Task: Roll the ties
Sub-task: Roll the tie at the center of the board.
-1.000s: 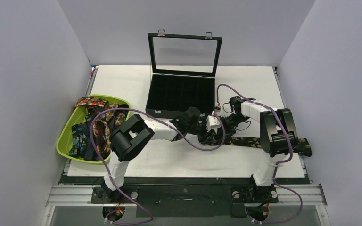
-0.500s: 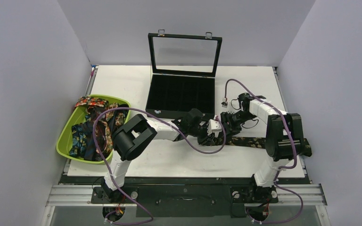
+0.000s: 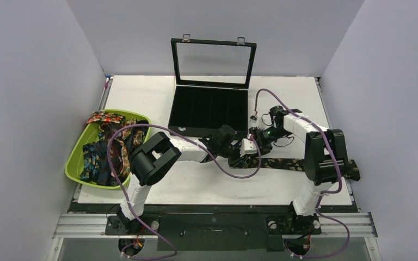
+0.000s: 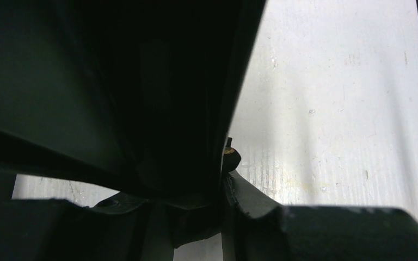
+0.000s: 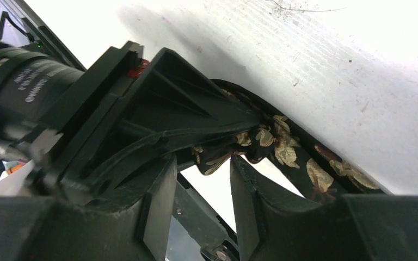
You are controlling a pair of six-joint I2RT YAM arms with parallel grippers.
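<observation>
Right wrist view puts my right gripper nearest: its two fingers stand apart with white table showing through the gap, so it is released and holds nothing. Just beyond the fingertips lies the tie, dark with tan-gold florals, its end curled up off the table. The black tip of my left gripper meets that curl from the left. Whether the left gripper is clenched on the fabric or only pressed against it I cannot tell; my left wrist view is almost wholly dark, with a patch of table to the right. From above, my two arms reach in from the near edge and the grippers come close together near the table's middle, the left one at the tie's curled end, the right one just behind it. From there the tie runs flat to the right, is hidden for a stretch by my right arm, and ends at the table's right edge. Off to the left, a lime-green bin holds a heap of other ties in red, orange and blue prints. Farthest back sits a black display case divided into compartments, its glass lid upright.
</observation>
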